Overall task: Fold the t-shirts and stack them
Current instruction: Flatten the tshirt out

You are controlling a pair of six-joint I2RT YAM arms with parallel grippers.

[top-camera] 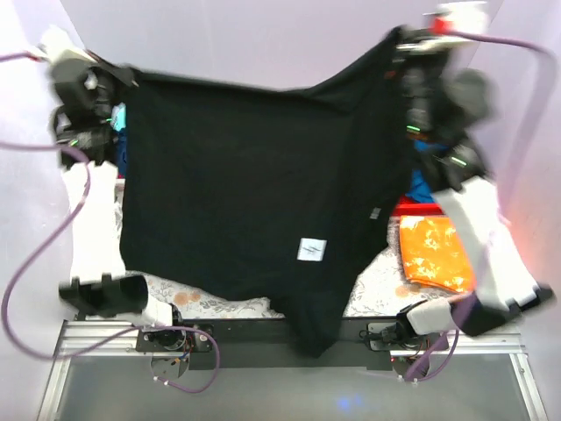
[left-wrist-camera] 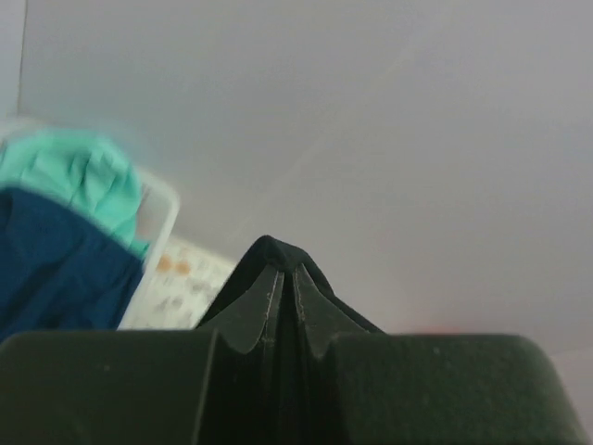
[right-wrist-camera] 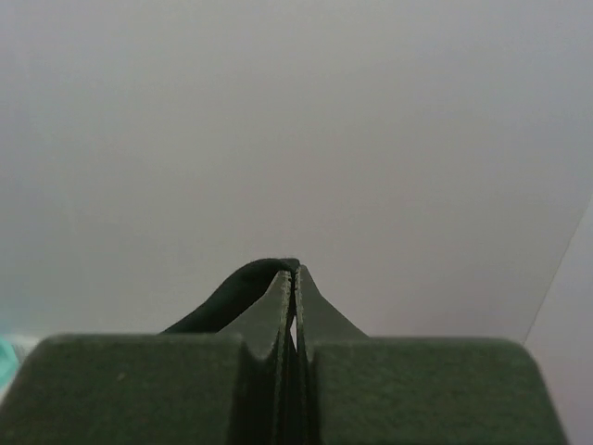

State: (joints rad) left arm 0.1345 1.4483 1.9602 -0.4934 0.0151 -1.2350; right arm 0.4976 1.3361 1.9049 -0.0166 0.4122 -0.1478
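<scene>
1. The black t-shirt [top-camera: 254,184] hangs spread as a broad sheet across the middle of the top view, suspended by two upper corners. Its upper edge sags slightly between the two grip points. The lower part drapes toward 6 o'clock, and its lowest fold overlaps the black rail [top-camera: 230,332] between the arm bases. Whether it touches the rail cannot be determined. The white square label [top-camera: 312,249] sits on the cloth at about 5 o'clock from the shirt's middle.

2. The left gripper [top-camera: 125,77] is at 10 o'clock in the top view. In the left wrist view its fingers [left-wrist-camera: 259,311] are pressed together on a ridge of black cloth, which stands up just past the tips.

3. The right gripper [top-camera: 401,46] is at 1 o'clock in the top view. In the right wrist view its fingers [right-wrist-camera: 311,311] are clamped on a thin fold of the same black cloth, which curls away toward 9 o'clock.

4. Both arms appear motion-blurred in the top view.

5. The mottled orange t-shirt [top-camera: 436,253] lies at 4 o'clock on the printed table cloth [top-camera: 219,303], just beside the black shirt's edge. A blue t-shirt [top-camera: 421,184] shows toward 12 o'clock from it, partly behind the right arm.

6. In the left wrist view, at 9 o'clock, a teal t-shirt [left-wrist-camera: 74,171] lies against a navy t-shirt [left-wrist-camera: 56,269], bordered by a white rim [left-wrist-camera: 163,218].
</scene>
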